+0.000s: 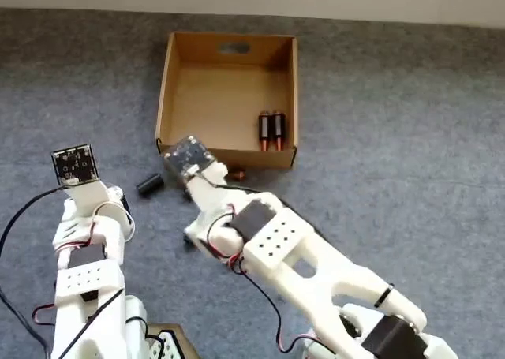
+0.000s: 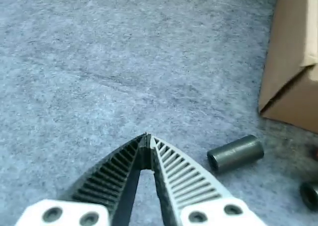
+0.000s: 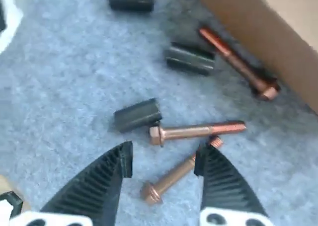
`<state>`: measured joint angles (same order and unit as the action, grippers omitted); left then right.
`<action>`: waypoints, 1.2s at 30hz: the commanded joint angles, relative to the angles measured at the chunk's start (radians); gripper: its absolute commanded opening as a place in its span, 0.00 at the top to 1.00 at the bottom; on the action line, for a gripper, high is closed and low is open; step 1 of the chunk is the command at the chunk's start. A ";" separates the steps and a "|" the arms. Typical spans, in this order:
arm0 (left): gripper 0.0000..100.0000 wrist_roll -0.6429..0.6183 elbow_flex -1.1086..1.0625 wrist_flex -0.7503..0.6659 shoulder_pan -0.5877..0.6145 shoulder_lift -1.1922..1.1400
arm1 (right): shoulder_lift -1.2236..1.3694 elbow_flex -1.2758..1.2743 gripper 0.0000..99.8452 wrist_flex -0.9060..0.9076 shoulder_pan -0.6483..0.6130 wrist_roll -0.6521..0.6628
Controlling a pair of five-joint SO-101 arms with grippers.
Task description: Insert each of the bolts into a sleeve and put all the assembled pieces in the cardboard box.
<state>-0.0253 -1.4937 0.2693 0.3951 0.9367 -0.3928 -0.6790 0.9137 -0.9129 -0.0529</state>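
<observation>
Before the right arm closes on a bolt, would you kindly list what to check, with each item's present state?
1. Right gripper open: ok.
2. Nearest bolt between its fingers: ok.
3. Gripper low enough to grasp: cannot tell.
4. Second bolt clear of the nearest one: not ok, their ends lie close.
5. Left gripper out of the way: ok.
6. Cardboard box has room beside two assembled pieces: ok.

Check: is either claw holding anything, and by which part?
Nothing is held. The left claw is shut and empty; the right claw is open above a loose bolt.
</observation>
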 commanded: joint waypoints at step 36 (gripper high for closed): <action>0.99 -0.201 0.058 -0.020 0.286 0.007 | 0.332 0.163 0.73 -0.130 -0.088 0.118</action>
<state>-0.2140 -1.4922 0.2693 0.6713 0.9367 -0.0583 -0.5485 0.7971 -1.0004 0.0529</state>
